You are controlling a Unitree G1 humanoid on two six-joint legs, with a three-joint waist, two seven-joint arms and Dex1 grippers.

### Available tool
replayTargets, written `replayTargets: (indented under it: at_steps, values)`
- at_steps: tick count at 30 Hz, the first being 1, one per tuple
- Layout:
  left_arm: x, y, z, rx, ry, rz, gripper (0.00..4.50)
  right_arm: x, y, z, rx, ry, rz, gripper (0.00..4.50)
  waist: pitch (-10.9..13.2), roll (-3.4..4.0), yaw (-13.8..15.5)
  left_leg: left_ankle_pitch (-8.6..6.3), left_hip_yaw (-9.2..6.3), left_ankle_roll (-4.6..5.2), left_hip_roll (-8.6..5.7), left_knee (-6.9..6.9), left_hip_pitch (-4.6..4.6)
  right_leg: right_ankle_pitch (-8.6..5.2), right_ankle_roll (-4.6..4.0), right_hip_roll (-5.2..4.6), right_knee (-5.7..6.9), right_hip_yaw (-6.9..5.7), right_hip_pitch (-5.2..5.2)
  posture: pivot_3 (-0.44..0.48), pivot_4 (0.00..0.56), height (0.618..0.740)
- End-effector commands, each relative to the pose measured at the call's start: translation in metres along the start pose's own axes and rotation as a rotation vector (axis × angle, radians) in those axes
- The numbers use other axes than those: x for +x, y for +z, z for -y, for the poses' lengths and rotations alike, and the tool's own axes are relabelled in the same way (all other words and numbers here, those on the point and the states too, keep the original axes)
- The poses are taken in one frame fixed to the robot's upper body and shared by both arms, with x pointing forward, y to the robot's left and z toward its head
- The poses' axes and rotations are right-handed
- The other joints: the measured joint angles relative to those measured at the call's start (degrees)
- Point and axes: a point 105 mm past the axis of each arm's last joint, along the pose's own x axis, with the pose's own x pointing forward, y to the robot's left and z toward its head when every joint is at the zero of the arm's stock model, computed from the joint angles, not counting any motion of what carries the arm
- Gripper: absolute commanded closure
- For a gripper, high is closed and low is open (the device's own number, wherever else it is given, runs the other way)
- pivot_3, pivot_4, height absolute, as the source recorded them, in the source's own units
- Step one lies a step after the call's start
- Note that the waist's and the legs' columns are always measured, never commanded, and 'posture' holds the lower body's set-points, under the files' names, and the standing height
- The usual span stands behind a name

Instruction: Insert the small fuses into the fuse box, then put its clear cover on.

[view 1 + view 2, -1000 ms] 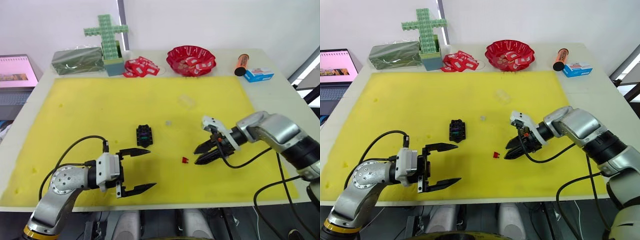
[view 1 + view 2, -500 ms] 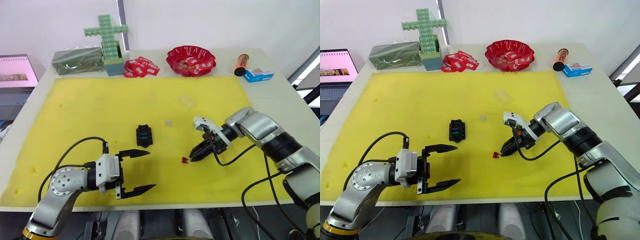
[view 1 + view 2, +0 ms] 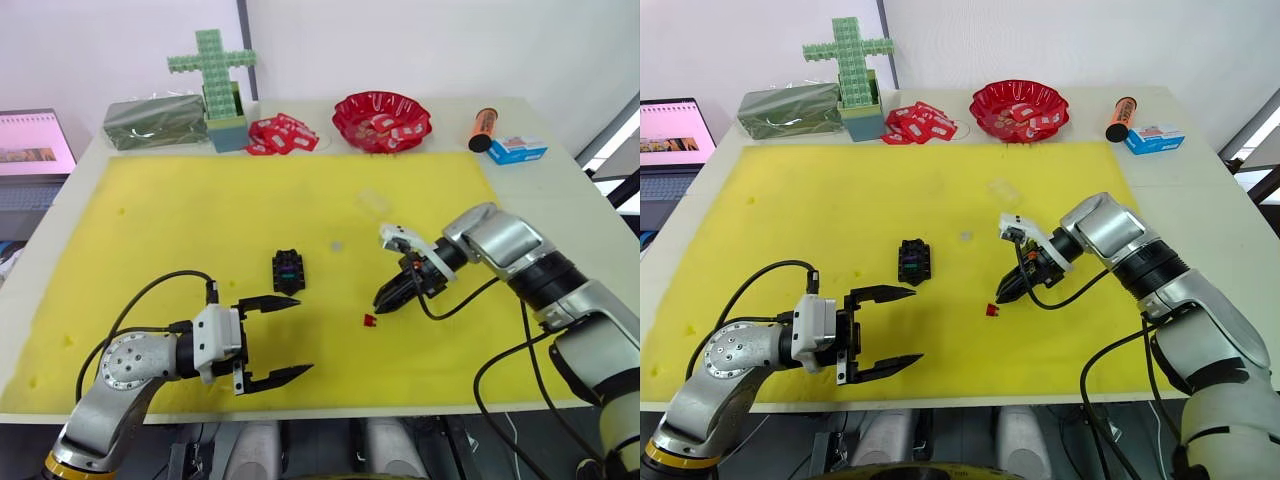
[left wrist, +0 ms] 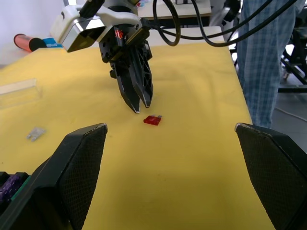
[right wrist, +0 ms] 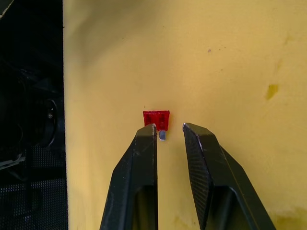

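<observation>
The black fuse box [image 3: 288, 270] sits mid-mat on the yellow foam mat [image 3: 180, 220]. A red fuse [image 3: 370, 320] lies flat to its right, nearer the front. My right gripper [image 3: 381, 304] points down at this fuse, fingers open by a narrow gap. The tips hover just short of the red fuse [image 5: 156, 118], whose metal blade points into the gap. A pale grey fuse [image 3: 337, 245] lies beyond, and the clear cover [image 3: 373, 202] farther back. My left gripper [image 3: 285, 337] rests wide open and empty, in front of the fuse box.
Along the table's back edge stand a red bowl [image 3: 382, 118] of packets, loose red-white packets [image 3: 282, 134], a green block cross [image 3: 212, 70], a green box [image 3: 155, 120], an orange cylinder [image 3: 484, 128] and a blue box [image 3: 517, 149]. A person's legs [image 4: 264, 57] stand beside the table.
My right gripper has swung left to the red fuse, and its fingers have narrowed from a wider opening. The left gripper has not moved.
</observation>
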Motion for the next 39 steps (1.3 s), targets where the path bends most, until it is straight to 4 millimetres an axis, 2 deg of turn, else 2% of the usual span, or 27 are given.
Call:
replayTargets:
  at_steps: [1, 24, 27, 28, 39]
  values:
    - [0.003, 0.011, 0.003, 0.030, -0.006, 0.024, 0.00, -0.001, 0.009, -0.001, -0.020, 0.002, -0.014, 3.59, 0.00, 0.00, -0.01, 0.00, 0.00, 0.00, 0.00, 0.00, 0.00, 0.00, 0.00, 0.00, 0.01, 0.00, 0.00, 0.000, 0.150, 0.740]
    - [0.004, 0.011, 0.005, 0.029, -0.006, 0.016, 0.00, 0.013, -0.001, -0.001, -0.033, 0.028, -0.075, 3.59, 0.00, 0.00, 0.02, 0.00, 0.00, 0.00, -0.04, 0.02, 0.02, 0.01, 0.01, 0.00, 0.06, 0.00, 0.01, 0.000, 0.150, 0.740]
    - [0.004, 0.010, 0.006, 0.024, -0.007, 0.015, 0.00, 0.011, -0.001, 0.000, -0.028, 0.023, -0.065, 4.13, 0.00, 0.00, 0.02, 0.00, 0.00, 0.00, -0.04, 0.02, 0.03, 0.01, 0.01, 0.01, 0.08, 0.00, 0.01, 0.000, 0.150, 0.740]
    - [0.004, 0.009, 0.007, 0.024, -0.007, 0.015, 0.00, 0.010, -0.001, 0.000, -0.026, 0.022, -0.061, 4.49, 0.00, 0.00, 0.01, 0.00, 0.00, 0.00, -0.04, 0.02, 0.03, 0.01, 0.01, 0.00, 0.08, 0.00, 0.01, 0.000, 0.150, 0.740]
    - [-0.003, 0.001, 0.004, 0.029, -0.017, 0.007, 0.00, -0.008, -0.003, -0.018, 0.083, 0.034, 0.043, 4.49, -0.01, 0.00, 0.09, 0.00, 0.00, 0.00, -0.04, 0.02, 0.07, 0.00, 0.00, 0.00, 0.10, 0.00, 0.05, 0.000, 0.150, 0.740]
